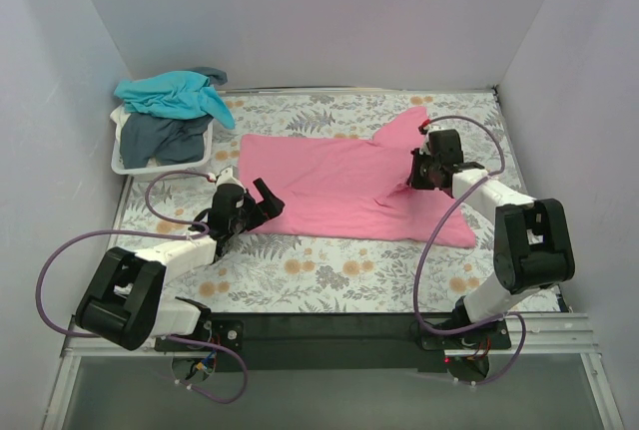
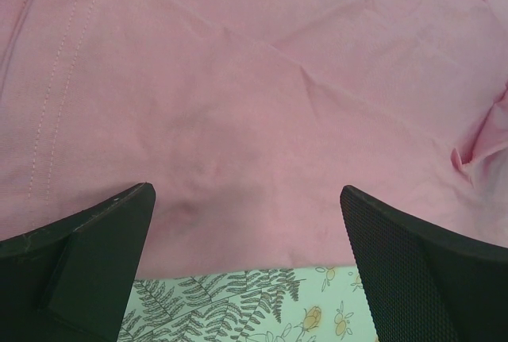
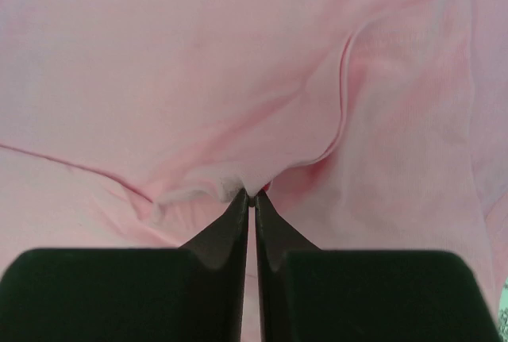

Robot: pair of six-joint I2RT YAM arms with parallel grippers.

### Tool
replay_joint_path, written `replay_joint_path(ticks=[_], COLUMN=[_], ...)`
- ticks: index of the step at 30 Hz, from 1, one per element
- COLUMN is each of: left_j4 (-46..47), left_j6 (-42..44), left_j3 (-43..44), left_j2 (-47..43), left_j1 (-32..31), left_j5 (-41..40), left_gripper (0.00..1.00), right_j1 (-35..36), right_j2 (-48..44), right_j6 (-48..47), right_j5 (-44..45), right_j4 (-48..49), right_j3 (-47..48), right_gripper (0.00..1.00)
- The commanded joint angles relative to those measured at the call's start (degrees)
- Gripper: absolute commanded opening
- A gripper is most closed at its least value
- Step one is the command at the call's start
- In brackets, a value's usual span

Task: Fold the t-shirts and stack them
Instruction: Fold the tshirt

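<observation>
Right gripper [image 3: 252,197] pinching pink t-shirt [image 3: 198,64] fold | left gripper [image 2: 247,193] spread at its edge

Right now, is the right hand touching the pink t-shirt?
Touching. In the right wrist view the right hand is shut, and the pink t-shirt puckers into a fold pinched at its tips.

No legible txt, labels, brands, nos. or signs in any view.
</observation>
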Motion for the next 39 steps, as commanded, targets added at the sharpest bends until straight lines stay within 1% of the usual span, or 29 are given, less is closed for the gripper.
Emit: replay_joint_path(ticks=[1,9,10,11,13,14,16,17,19,20,21,24,28,31,36,38,39], left_j4=[-0.3,-0.3,-0.4,-0.4,-0.4,-0.4,-0.3,-0.3,-0.1,-0.1,0.1,0.3,0.2,-0.2,-1.7,-2.9,-3.2], left_j6=[0.8,1.2,1.2,1.2,1.3,1.3,1.4,1.3,1.3,1.3,1.3,1.7,3.0,3.5,5.3,6.3,8.1], left_j3=[1.0,1.5,1.5,1.5,1.4,1.4,1.5,1.5,1.6,1.6,1.7,1.7,2.2,4.3,10.3,12.6,15.8], left_j2=[-0.8,0.6,0.7,0.9,0.8,0.9,1.0,1.3,1.9,2.0,2.1,2.2,-1.2,-2.7,-3.3,-2.7,-2.1], left_j1=[-0.2,-0.2,-0.2,-0.2,-0.2,-0.2,-0.2,-0.2,-0.2,-0.2,-0.2,-0.4,-0.6,-0.5,-0.5,-0.5,-0.5], left_j5=[-1.5,-1.4,-1.4,-1.4,-1.5,-1.7,-1.8,-1.6,-1.5,-1.4,-1.4,-2.1,-4.3,-4.0,-5.5,-8.8,-10.3], left_gripper=[0.97,0.97,0.97,0.97,0.97,0.97,0.97,0.97,0.97,0.97,0.97,0.97,0.97,0.97,0.97,0.98,0.98], right_j1=[-0.1,0.1,0.2,0.3,0.6,0.9,1.1,1.3,1.3,1.4,1.4,1.4,1.4,1.4,1.4,1.4,1.4], right_j2=[1.6,10.6,11.4,11.9,12.8,12.8,12.5,12.2,10.7,10.0,8.4,5.7,3.3,2.0,0.4,0.2,0.1], right_j6=[0.5,0.4,0.4,0.3,-0.3,-0.5,-0.8,-1.1,-1.1,-1.1,-1.1,-1.5,-2.0,-1.9,-2.2,-2.6,-2.6], right_j5=[-3.0,-6.9,-7.3,-8.2,-9.4,-10.0,-10.6,-11.3,-12.2,-12.1,-11.8,-9.1,-4.4,-4.3,-4.6,-3.8,-3.0], right_j4=[2.1,1.9,1.9,2.0,2.0,2.2,2.5,3.1,4.1,4.5,4.9,5.4,5.4,5.4,5.8,6.4,6.5], right_j3=[6.1,15.4,16.1,17.3,18.1,18.6,18.7,18.7,17.8,17.4,16.2,14.0,11.2,9.8,6.1,4.3,3.9], right_gripper=[0.01,0.02,0.03,0.09,0.15,0.21,0.28,0.36,0.43,0.48,0.50,0.52,0.52,0.52,0.52,0.52,0.52])
